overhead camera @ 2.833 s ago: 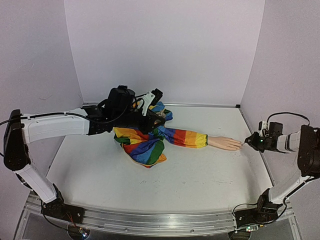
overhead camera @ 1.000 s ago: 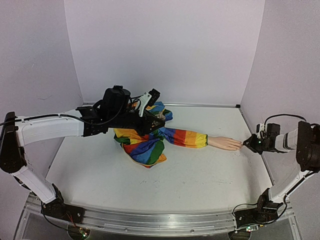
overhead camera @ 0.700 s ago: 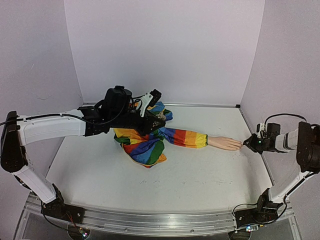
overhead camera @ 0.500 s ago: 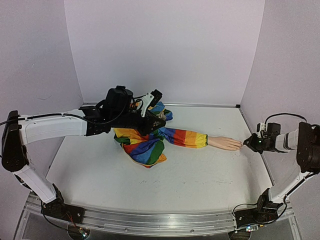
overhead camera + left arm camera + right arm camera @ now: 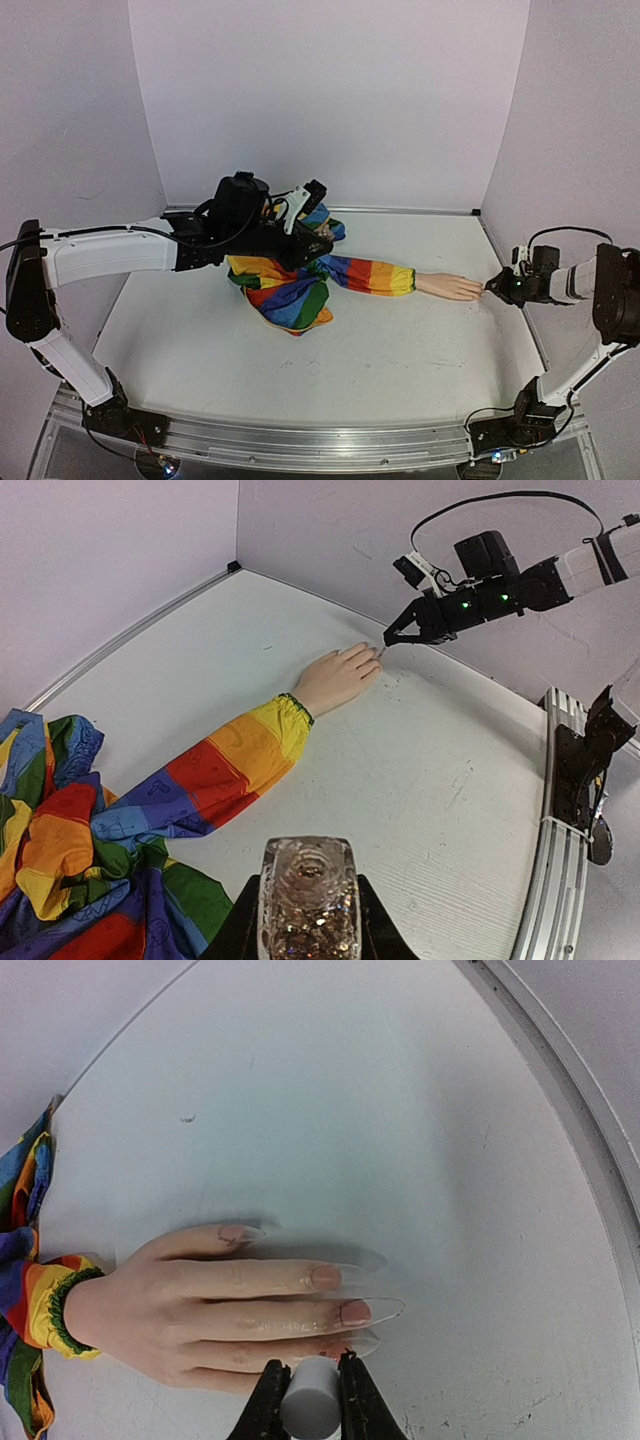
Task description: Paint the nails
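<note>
Between the right gripper's fingers: the right gripper (image 5: 308, 1385) is closed narrow on a small whitish cylinder (image 5: 308, 1415), seen end-on.
Just ahead of the right gripper: the mannequin hand (image 5: 190, 1310) lies palm down on the table (image 5: 400, 1110), with its fingers pointing toward the gripper.
Nails: the nails (image 5: 325, 1277) carry long clear tips. The nearest finger lies right beside the cylinder; whether they touch cannot be told.
Beyond the hand, away from the right gripper: the rainbow-striped sleeve (image 5: 370, 275) runs from the wrist to a bunched heap of the same fabric.
Left gripper: the left gripper (image 5: 305, 920) is clamped on a clear bottle (image 5: 308, 875) with brown glittery contents. The bottle is upright and held off the table.
Below and beside the left gripper: the bunched fabric, with the sleeve leading away from it.
Far ahead of the left gripper: the mannequin hand and the right gripper's tips are close together, well apart from the bottle.
</note>
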